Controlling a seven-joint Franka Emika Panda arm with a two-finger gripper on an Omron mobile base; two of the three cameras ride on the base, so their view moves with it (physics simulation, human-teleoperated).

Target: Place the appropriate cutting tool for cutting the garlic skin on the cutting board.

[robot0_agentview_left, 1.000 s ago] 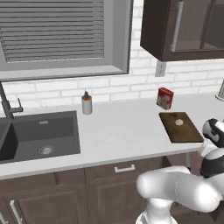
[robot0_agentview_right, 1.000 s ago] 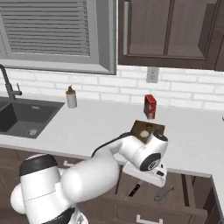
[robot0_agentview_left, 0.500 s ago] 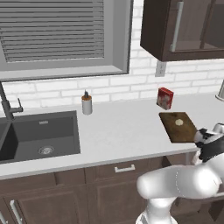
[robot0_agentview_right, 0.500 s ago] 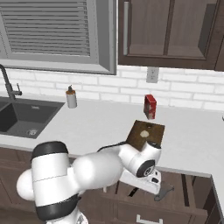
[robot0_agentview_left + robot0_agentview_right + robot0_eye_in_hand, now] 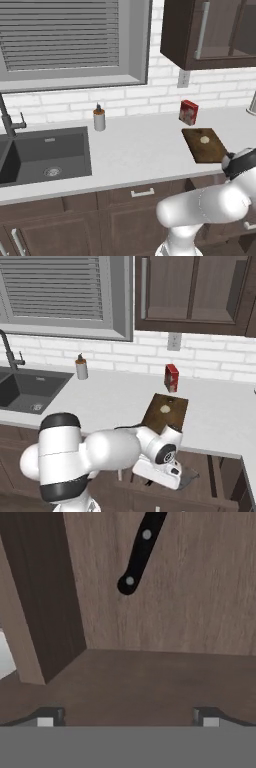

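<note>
While the garlic (image 5: 165,408) waits on the cutting board (image 5: 172,418), the spread, empty pincer (image 5: 127,716) reaches into the open drawer (image 5: 150,682) toward the knife handle (image 5: 140,552).

Glossy white rounded arm (image 5: 95,451) segments, black bands at joints, dark round wrist cap with grey ring, boxy white hand, a thin black cable.

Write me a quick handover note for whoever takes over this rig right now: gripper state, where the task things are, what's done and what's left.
Gripper: open, empty, down inside the open drawer below the counter, aimed down at the drawer floor.
Knife handle: black with two rivets, lying on the drawer floor ahead of the fingertips, not touched.
Cutting board: on the counter near the front edge, with the garlic on it; red box stands behind.
Done: drawer open, hand lowered in.
Left: grasp the knife, lift it out, set it on the board.
</note>
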